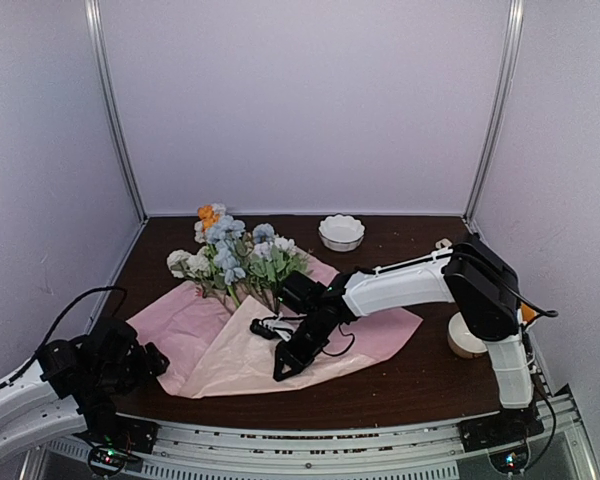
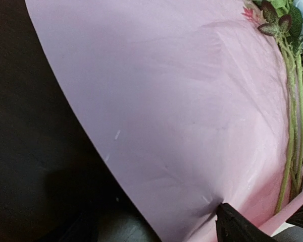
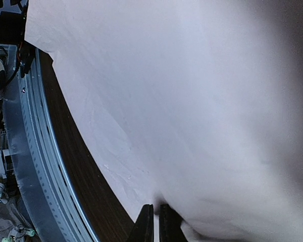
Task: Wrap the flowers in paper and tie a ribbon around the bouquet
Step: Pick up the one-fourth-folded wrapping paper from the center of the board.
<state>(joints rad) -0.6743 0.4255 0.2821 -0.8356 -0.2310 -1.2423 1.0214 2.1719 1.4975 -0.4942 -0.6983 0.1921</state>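
Lying on the dark desk (image 1: 420, 375), the pink paper (image 1: 180, 325) is spread wide, with a paler flap folded over its near half. The flowers (image 1: 230, 255) rest on its far part, blooms pointing away from the arms and the thin green stems running down onto the sheet. The right gripper (image 1: 280, 368) reaches in from the right and comes down on the near edge of the folded flap. In its wrist view its fingers (image 3: 146, 222) are closed almost together, pinching the paper (image 3: 192, 101) at their tips, and a crease rises from that spot. The left gripper (image 1: 152, 360) sits low at the near left, just beside the sheet's left corner. Its fingers stand apart and grip nothing. Its wrist view looks across the smooth paper (image 2: 166, 101) to the stems (image 2: 293, 101) at the right. A small white scalloped bowl (image 1: 341, 232) stands behind the paper. A pale round roll (image 1: 462, 340) sits by the right arm's base, though I cannot tell what it is.
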